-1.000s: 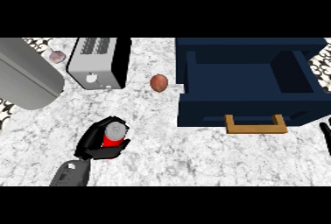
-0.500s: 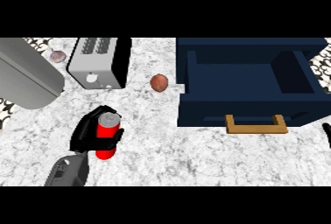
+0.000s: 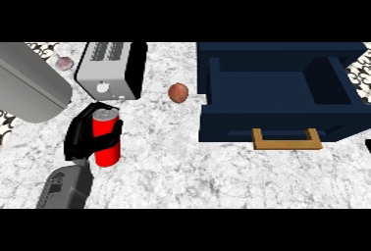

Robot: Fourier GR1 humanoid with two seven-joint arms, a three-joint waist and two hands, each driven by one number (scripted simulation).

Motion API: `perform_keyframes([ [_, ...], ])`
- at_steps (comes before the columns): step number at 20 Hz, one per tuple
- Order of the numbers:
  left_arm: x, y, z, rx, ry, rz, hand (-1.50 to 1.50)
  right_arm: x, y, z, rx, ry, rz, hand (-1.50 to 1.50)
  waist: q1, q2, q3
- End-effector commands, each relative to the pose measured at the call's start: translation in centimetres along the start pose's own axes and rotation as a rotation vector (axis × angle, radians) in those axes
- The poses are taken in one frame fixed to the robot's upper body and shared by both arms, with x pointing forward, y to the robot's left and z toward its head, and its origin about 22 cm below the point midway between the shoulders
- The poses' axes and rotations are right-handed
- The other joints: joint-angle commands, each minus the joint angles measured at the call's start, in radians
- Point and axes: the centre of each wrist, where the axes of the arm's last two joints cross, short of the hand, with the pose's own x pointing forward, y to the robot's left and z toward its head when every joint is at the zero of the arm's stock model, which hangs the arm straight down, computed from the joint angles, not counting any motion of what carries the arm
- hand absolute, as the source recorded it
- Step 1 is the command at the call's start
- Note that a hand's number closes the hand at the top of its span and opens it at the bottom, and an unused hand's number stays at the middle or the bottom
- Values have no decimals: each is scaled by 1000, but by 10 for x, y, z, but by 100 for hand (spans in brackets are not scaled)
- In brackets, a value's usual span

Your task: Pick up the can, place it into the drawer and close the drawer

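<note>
The left hand [image 3: 81,138] sits at the end of its grey forearm, which comes in from the near edge of the counter [image 3: 188,166]. Its black fingers are curled round the red can [image 3: 106,139], wrapping it from the left side and across the middle. The can stands nearly upright in that grasp, its grey top showing just above the fingers, its red lower end poking out beneath them.

Just beyond the hand, almost touching it, stands a silver toaster [image 3: 109,69]. To the hand's left and further back lies a large grey rounded body [image 3: 29,86]. Off to the right and a little beyond, a small brown egg-shaped thing [image 3: 178,92] rests on the marble. Well to the right sits the dark blue drawer [image 3: 279,93], pulled open, its tan handle [image 3: 287,140] facing near.

The right hand shows only as a dark sliver at the far right edge; I cannot tell how its fingers stand.
</note>
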Motion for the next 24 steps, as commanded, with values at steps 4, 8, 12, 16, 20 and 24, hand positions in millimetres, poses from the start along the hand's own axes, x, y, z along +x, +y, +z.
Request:
perform_keyframes([
  [4, 45, -47, -26, -47, -75, -47, 150, -8, -4, 8, -10, -3, -15, -150, -4, 0, 0],
  [8, 81, -79, -16, -101, -96, -29, 150, -13, 1, -6, -15, -5, -10, -150, 3, -1, 1],
  [12, 122, -117, -46, -127, -104, -29, 150, -3, -3, 0, -17, -2, -3, -150, -7, 0, 0],
  [16, 136, -155, -49, -171, -101, -50, 150, -2, -11, 8, 2, -16, -11, -150, -15, 1, 1],
  [20, 176, -192, -57, -180, -118, -85, 150, -3, -3, -1, -9, -17, -12, -150, -13, 1, 1],
  [24, 200, -205, -77, -194, -161, -99, 150, 6, -11, 17, -16, -15, 5, -150, -17, 1, 0],
])
